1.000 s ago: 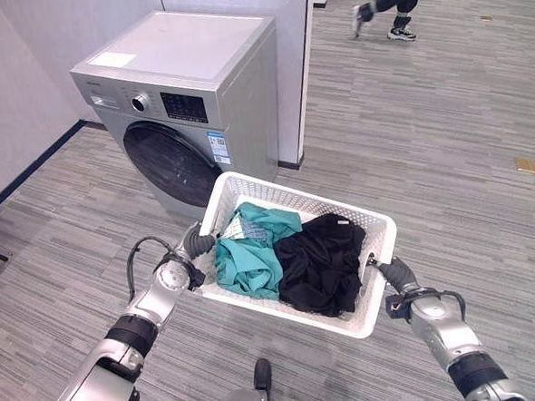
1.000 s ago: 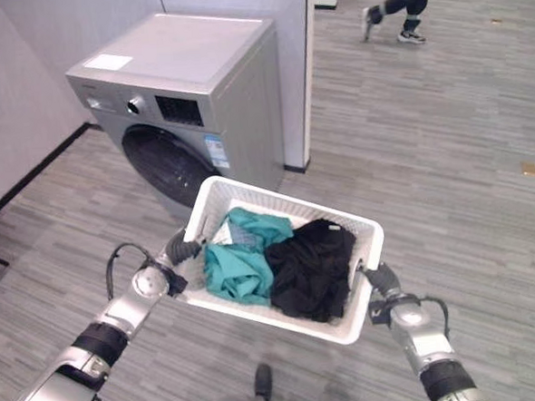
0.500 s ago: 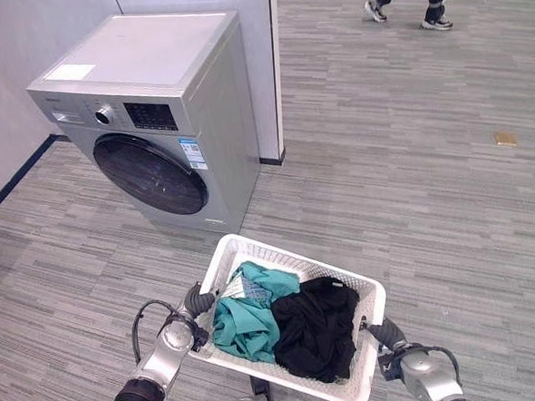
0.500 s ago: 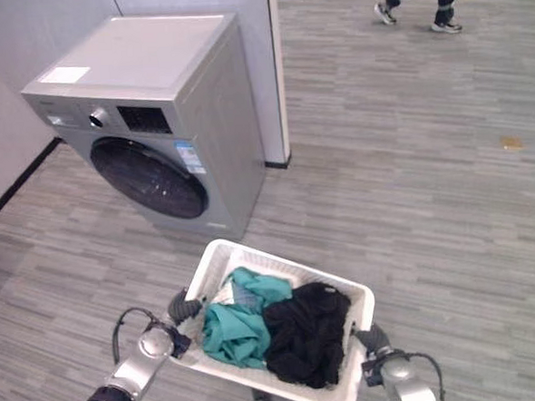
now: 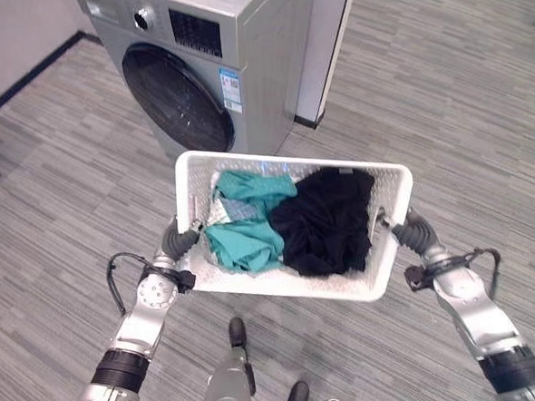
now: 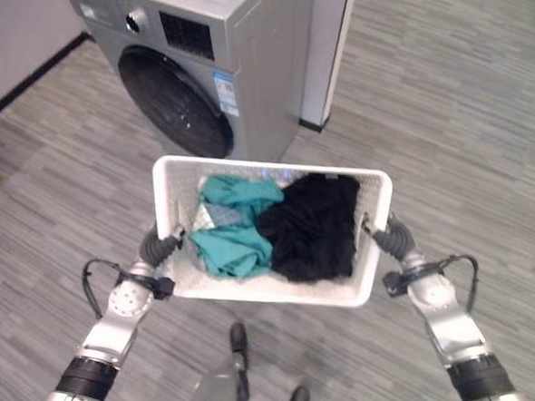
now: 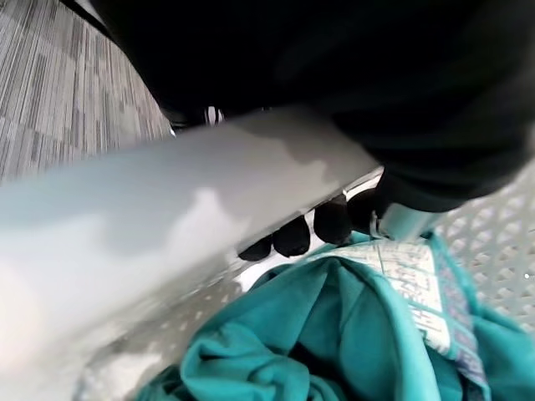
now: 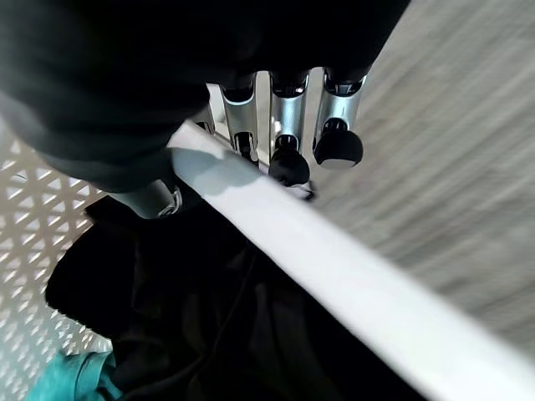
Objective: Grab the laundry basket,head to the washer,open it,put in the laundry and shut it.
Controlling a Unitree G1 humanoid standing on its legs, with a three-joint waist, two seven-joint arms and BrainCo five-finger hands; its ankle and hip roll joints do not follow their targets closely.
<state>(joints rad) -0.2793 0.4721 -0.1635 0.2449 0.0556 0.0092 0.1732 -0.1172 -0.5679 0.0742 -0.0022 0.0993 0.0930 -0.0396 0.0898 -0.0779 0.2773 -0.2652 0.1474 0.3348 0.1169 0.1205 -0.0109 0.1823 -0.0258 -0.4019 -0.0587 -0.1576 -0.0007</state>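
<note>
A white lattice laundry basket [image 5: 386, 280] holds teal laundry [image 5: 247, 243] and black laundry [image 5: 328, 224].

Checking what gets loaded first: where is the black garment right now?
In the eye views the black garment lies in the right half of the white basket, beside the teal clothes, in front of the washer.

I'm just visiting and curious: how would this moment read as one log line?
phase: carrying | left hand: gripping laundry basket rim | right hand: gripping opposite rim | load: teal clothes, black clothes | washer: door shut
</note>
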